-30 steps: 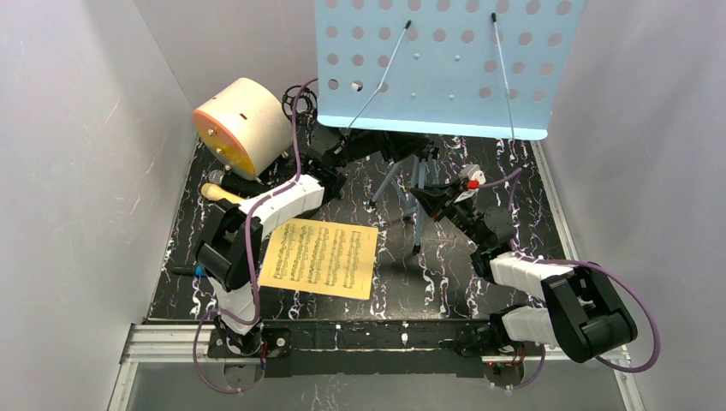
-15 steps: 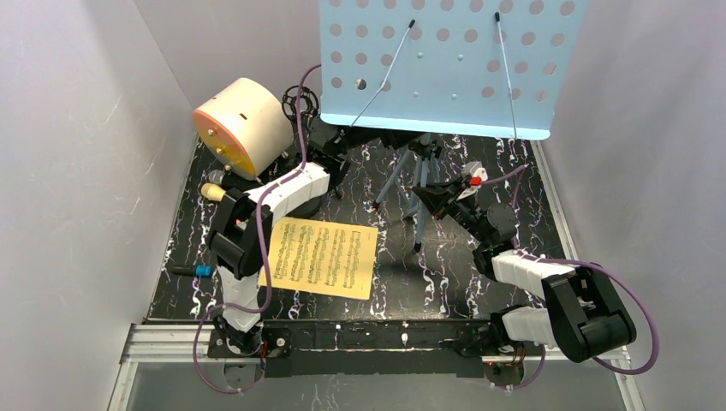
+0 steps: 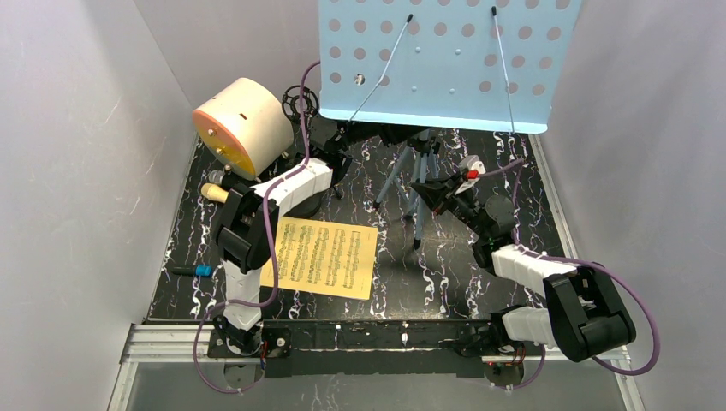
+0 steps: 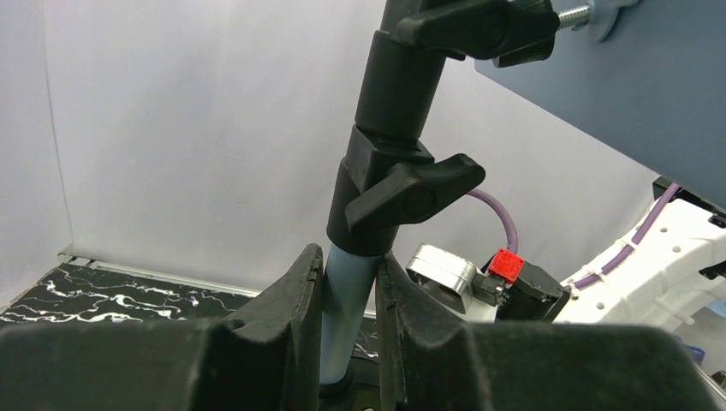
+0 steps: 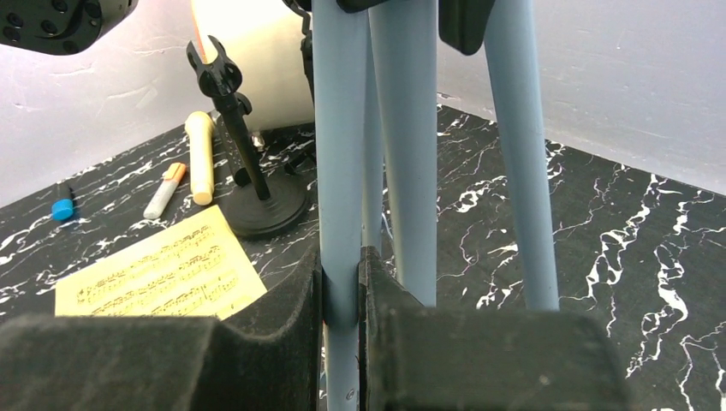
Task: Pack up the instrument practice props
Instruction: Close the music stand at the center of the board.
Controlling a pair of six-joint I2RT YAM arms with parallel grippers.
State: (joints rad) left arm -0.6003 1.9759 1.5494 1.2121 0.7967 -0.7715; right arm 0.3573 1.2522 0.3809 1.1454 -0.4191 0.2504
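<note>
- The black, white-veined marble-pattern worktop (image 3: pixel 454 274) is boxed in by white walls at 9, 12 and 3 o'clock. Only its 6 o'clock edge, where the arm bases sit, has no wall.
- A small blue-capped pen (image 3: pixel 199 271) lies at 9 o'clock, close to the worktop's left edge.
- A cream microphone (image 5: pixel 200 154) and a white marker with an orange band (image 5: pixel 164 190) lie side by side at 10 o'clock.
- They lie near the big cream cylinder with an orange face (image 3: pixel 248 120), which fills the 11 o'clock corner.
- The black round-base microphone pole (image 5: pixel 248 167) stands upright on the 5 o'clock side of the cylinder. Its disc foot is near the far edge of the yellow paper score sheet (image 3: pixel 321 257), which lies flat left of centre.
- The left jaws are closed on the pale blue centre pole of the blue perforated metal tripod music rack (image 3: pixel 445 60), just under a black clamp knob (image 4: pixel 411 193).
- The rack's panel spans 12 o'clock and overhangs the rear of the worktop, with its right edge close to the right wall. Its legs come down at centre.
- The right jaws are clamped on one pale blue leg of that tripod, one pad on each side of it.
- Bare worktop shows at 6 o'clock between the sheet and the right arm (image 3: pixel 531 270). More shows in a strip at 3 o'clock, from the legs to the right edge.
</note>
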